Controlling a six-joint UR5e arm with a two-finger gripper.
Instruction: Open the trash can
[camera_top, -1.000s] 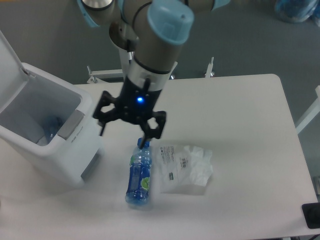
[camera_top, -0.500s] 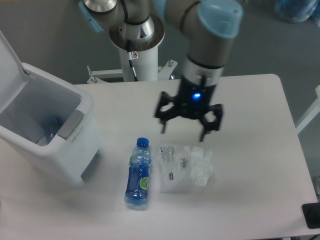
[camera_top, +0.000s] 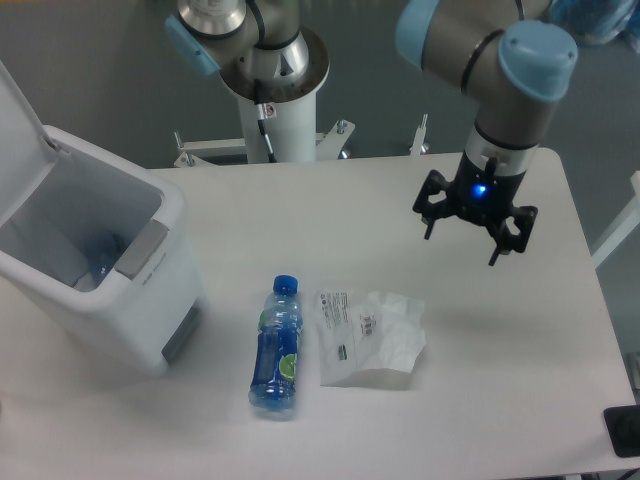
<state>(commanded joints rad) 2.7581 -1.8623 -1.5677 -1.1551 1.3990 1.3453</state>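
Jaws spread wide, nothing between them; the gripper (camera_top: 475, 222) hangs above the right part of the white table (camera_top: 500, 380), well apart from every object, with a blue light lit on its body.

Trash can (camera_top: 95, 265) stands at the left edge of the table, partly cut off by the frame. Its lid (camera_top: 18, 130) is swung up and stands nearly upright along the far-left side, so the mouth faces upward and the inside shows. Grey push-button panel (camera_top: 141, 250) sits on the right rim, facing the table centre. The bin's long axis runs from far-left to near-right, skewed to the table edge.

Blue bottle (camera_top: 278, 346) lies on its side just right of the bin, blue cap pointing far. A clear plastic bag (camera_top: 368, 337) lies flat just beside it on the right.
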